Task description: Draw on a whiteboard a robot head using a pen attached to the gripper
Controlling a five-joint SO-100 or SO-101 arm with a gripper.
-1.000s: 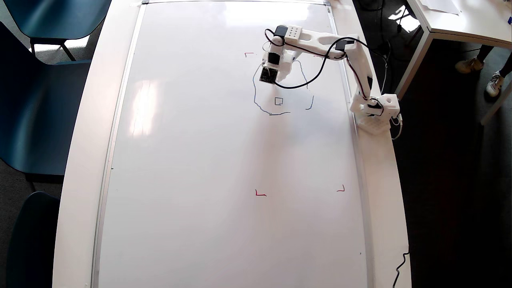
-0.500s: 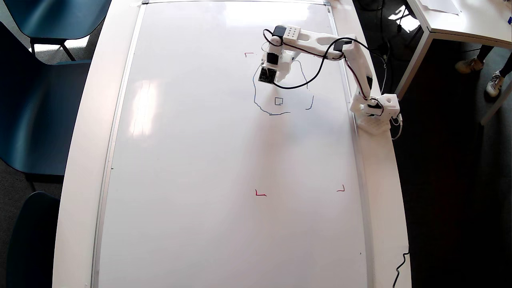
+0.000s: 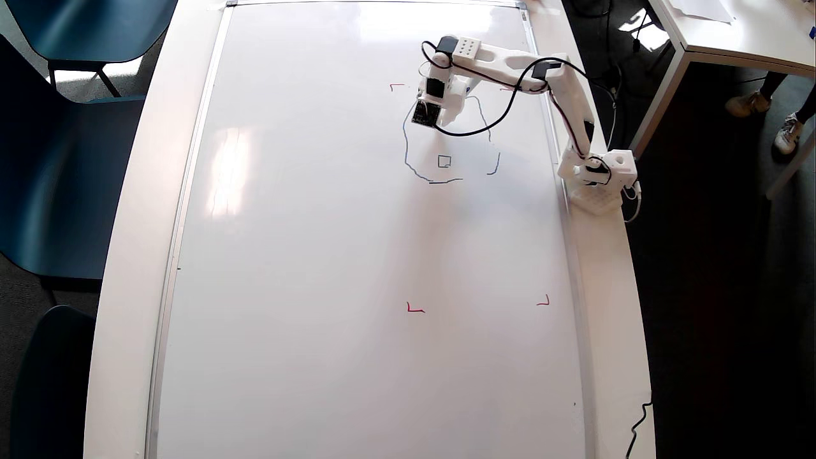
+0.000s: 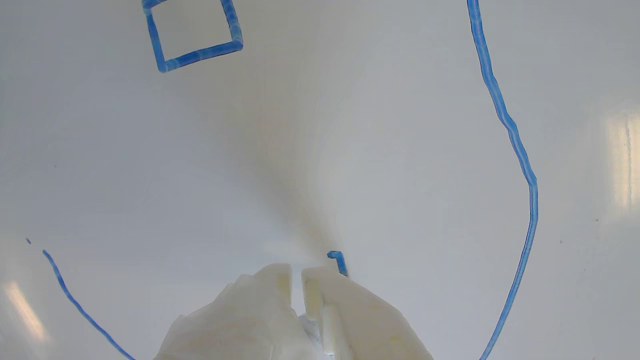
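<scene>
The whiteboard (image 3: 319,255) fills most of the overhead view. The robot head is a partial dark-blue outline (image 3: 406,146) with one small square (image 3: 444,161) inside, near the upper right. My gripper (image 3: 427,116) hangs over the outline's upper left part. In the wrist view its two white fingers (image 4: 350,310) stand almost together with a thin slit, gripper (image 4: 296,270) shut. A short blue stroke (image 4: 338,261) shows right at the right fingertip. The outline (image 4: 525,175) and the square (image 4: 192,35) appear there too. The pen itself is hidden under the gripper.
The arm's base (image 3: 599,175) sits on the white table rim at the right. Red corner marks (image 3: 414,308) (image 3: 543,301) (image 3: 396,85) dot the board. Blue chairs (image 3: 57,159) stand at the left; another table (image 3: 733,32) and a person's feet (image 3: 765,115) are at the upper right.
In the overhead view the gripper has crept a little toward the board's top edge along the outline's upper left. The drawn lines look the same.
</scene>
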